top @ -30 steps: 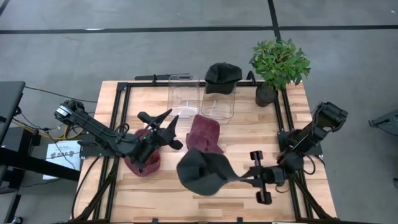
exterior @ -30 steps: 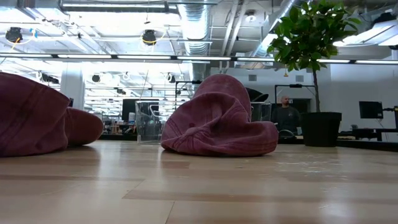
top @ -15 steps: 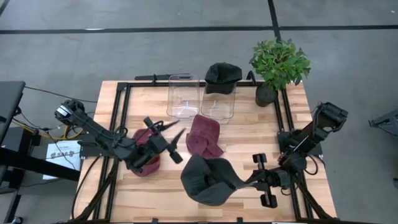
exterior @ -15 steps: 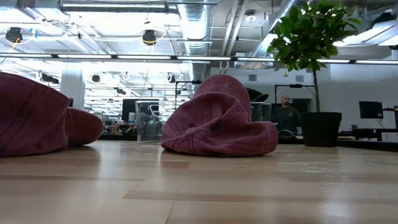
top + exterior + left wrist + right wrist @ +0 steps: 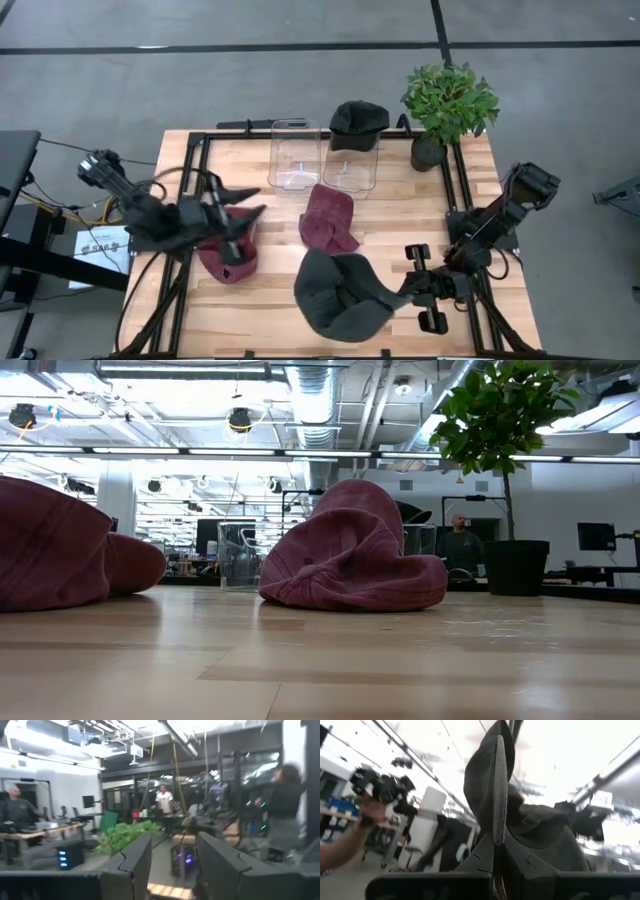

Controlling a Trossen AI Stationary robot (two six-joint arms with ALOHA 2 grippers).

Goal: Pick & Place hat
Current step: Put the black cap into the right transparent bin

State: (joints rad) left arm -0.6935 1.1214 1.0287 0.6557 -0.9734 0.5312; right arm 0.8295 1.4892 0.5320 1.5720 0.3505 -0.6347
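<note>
- Two clear containers (image 5: 322, 155) at the table's (image 5: 400, 210) rear centre.
- Potted plant (image 5: 447, 105) right of them.
- Two hats (image 5: 328, 218) in front.

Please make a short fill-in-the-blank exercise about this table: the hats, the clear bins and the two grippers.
1. The right gripper is shut on the brim of the ____ hat.
2. The black cap rests on a clear ____.
3. The left gripper is ____ above a maroon hat.
4. The potted plant stands at the table's far ____ corner.

Missing words: grey; bin; open; right
</note>
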